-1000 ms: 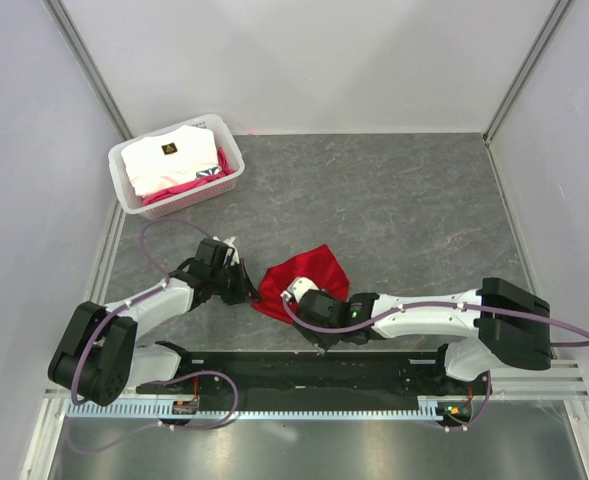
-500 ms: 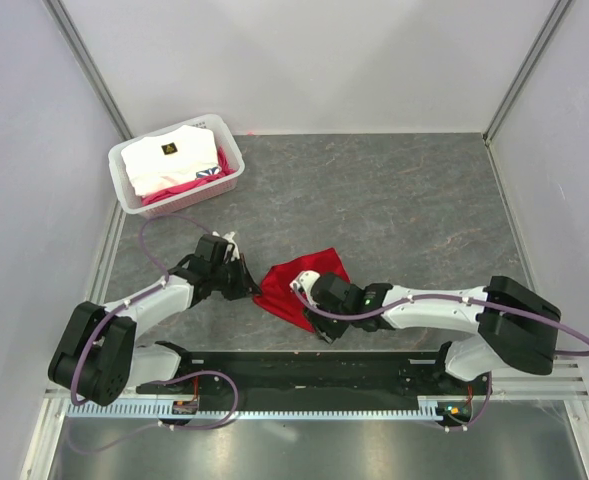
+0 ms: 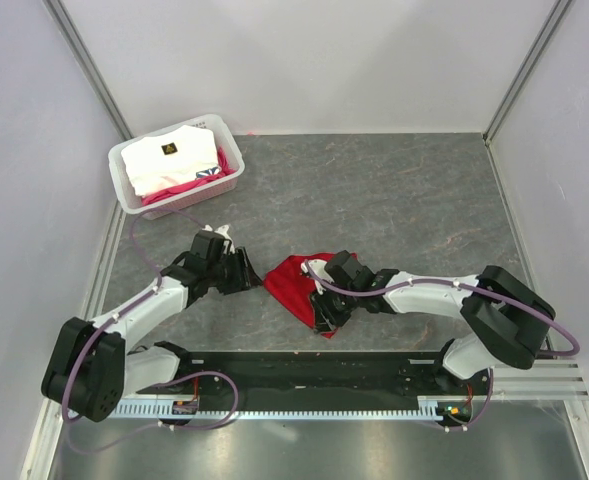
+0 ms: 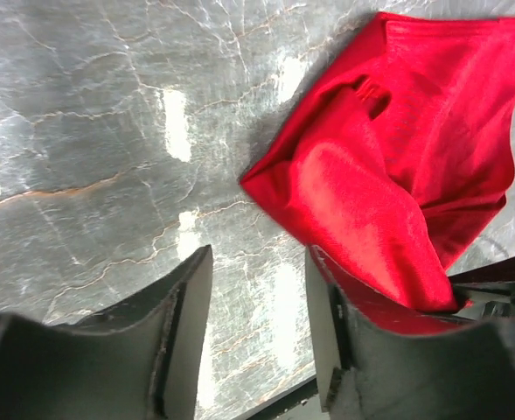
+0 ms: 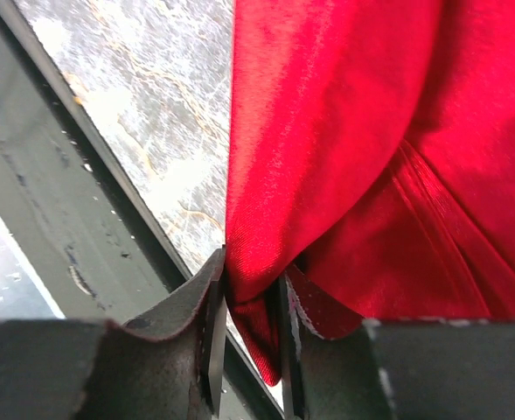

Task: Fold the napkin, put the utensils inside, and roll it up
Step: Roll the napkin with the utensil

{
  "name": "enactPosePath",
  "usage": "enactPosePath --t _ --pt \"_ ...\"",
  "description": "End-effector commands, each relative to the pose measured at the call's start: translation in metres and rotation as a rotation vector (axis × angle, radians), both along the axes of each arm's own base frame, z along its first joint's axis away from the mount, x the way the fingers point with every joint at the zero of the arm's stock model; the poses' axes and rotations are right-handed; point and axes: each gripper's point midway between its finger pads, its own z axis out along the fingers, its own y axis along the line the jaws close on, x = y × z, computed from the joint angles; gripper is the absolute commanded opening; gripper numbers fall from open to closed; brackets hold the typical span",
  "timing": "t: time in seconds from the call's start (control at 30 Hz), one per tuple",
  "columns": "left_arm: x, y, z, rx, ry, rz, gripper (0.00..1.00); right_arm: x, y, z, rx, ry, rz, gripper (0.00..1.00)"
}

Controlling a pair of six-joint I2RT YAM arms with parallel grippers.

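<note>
The red napkin [image 3: 288, 281] lies bunched on the grey table between the two arms. My left gripper [image 3: 251, 273] stands open just left of it with only bare table between its fingers. In the left wrist view the napkin [image 4: 388, 175] rests against the outer side of the right finger [image 4: 327, 297]. My right gripper [image 3: 321, 308] is shut on a hanging fold of the napkin [image 5: 327, 131] near the table's front edge. The utensils are out of view.
A white basket [image 3: 117, 172] holding white and pink fabric stands at the back left. A black rail [image 3: 314, 366] runs along the near edge, right in front of the right gripper. White walls close in the table on three sides.
My left gripper has opened and let go of the napkin's left edge. My right gripper has slid along the napkin and closed on a fold of it.
</note>
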Motion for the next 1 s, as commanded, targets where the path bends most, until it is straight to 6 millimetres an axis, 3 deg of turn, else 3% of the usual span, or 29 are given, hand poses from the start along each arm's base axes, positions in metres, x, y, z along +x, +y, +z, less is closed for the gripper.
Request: enactPosePath --t 0.0,0.2,0.33,0.63,0.77,0.97 --pt "0.016 -0.004 0.025 -0.015 -0.102 -0.015 0.56 -0.014 -0.021 -0.028 -0.058 0.108 -0.015 0.3" --pt "0.029 -0.023 0.04 -0.096 -0.16 -0.066 0.6 -0.014 -0.017 -0.025 -0.006 0.134 -0.02 0.3" --pt "0.041 -0.029 0.028 -0.067 -0.126 -0.081 0.63 -0.013 -0.015 -0.025 -0.001 0.134 -0.014 0.3" --pt "0.06 -0.053 0.028 -0.091 -0.133 -0.148 0.66 -0.012 -0.012 -0.024 -0.009 0.133 0.033 0.28" --pt "0.065 -0.065 0.023 -0.075 -0.124 -0.188 0.67 -0.012 -0.012 -0.025 -0.017 0.132 0.047 0.27" --pt "0.064 -0.075 -0.005 0.019 -0.058 -0.235 0.68 -0.012 -0.011 -0.024 -0.019 0.129 0.053 0.26"
